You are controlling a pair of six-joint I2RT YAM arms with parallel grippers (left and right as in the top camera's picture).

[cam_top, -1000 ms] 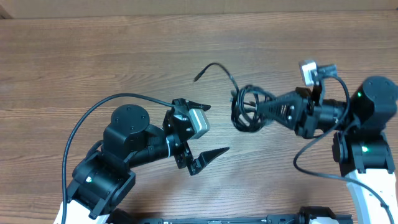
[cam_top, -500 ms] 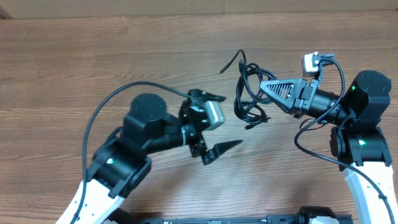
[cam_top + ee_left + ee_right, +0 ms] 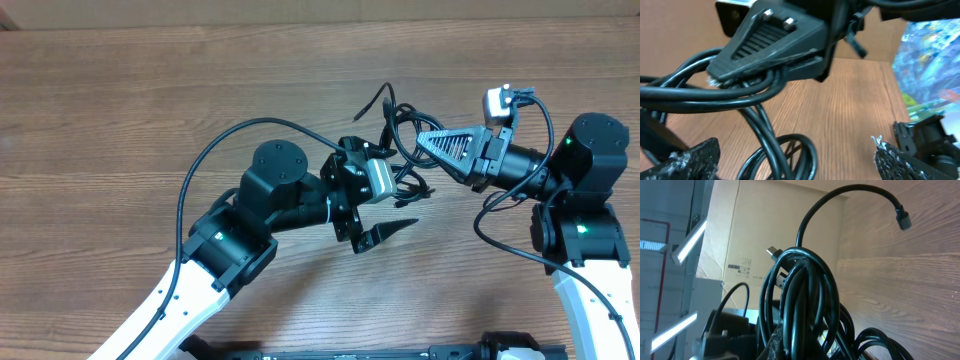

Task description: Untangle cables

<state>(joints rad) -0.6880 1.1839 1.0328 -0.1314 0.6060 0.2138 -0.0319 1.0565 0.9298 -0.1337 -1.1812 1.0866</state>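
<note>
The cables (image 3: 393,150) are one black knot, held up off the counter (image 3: 150,100). The right tool (image 3: 422,137) is clenched on the knot's top loops. The knot hangs from that tip toward the left tool (image 3: 402,190). The left tool's fingers are spread wide with nothing in them, one on each side of the low loops. So the left tool is the one closest to the free part. I count one knot, two tools, and at least three plug tips poking out. I cannot tell how many cords are in the knot.
</note>
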